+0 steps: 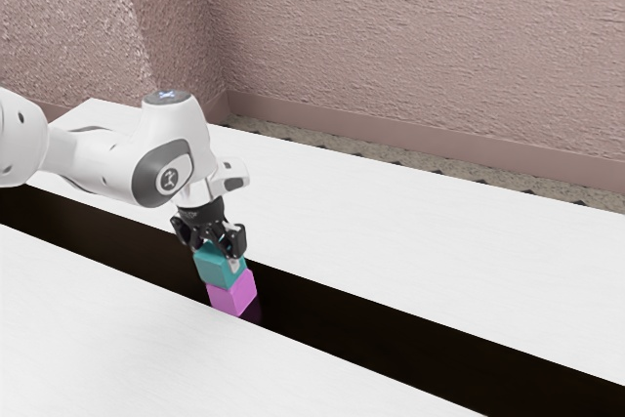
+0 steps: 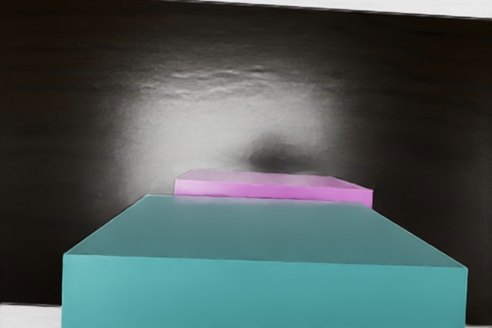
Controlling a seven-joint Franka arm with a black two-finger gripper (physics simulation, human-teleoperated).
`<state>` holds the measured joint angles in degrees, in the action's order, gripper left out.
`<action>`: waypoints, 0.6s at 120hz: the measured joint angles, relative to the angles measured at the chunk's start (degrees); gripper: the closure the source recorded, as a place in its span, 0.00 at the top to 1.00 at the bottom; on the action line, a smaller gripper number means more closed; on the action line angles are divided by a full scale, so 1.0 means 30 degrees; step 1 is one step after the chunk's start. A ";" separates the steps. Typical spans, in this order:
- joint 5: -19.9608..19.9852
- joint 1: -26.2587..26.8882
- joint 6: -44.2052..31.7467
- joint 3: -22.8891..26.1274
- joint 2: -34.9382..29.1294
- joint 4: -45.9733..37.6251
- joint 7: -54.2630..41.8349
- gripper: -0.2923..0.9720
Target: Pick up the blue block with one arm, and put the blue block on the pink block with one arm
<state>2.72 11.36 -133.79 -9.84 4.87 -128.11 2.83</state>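
The white arm (image 1: 98, 158) is reaching in from the exterior view's left, with its wrist bending steeply down. The black gripper (image 1: 217, 243) is pointing downward, its two fingers clamping the blue block (image 1: 215, 267) from opposite sides.

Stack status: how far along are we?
Done: the blue block is picked up and sits right on top of the pink block, apparently touching it. In hand: the gripper is shut on the blue block. Left: open the fingers and lift clear.
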 joint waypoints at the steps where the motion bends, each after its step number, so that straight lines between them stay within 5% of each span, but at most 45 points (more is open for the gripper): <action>1: 0.0000 0.0000 0.0000 0.0000 0.0004 0.0002 0.0000 0.50; 72: 0.0051 0.0004 -0.0007 0.0001 0.0028 0.0130 0.0234 0.50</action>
<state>2.88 11.37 -133.81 -9.84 4.95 -127.72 3.53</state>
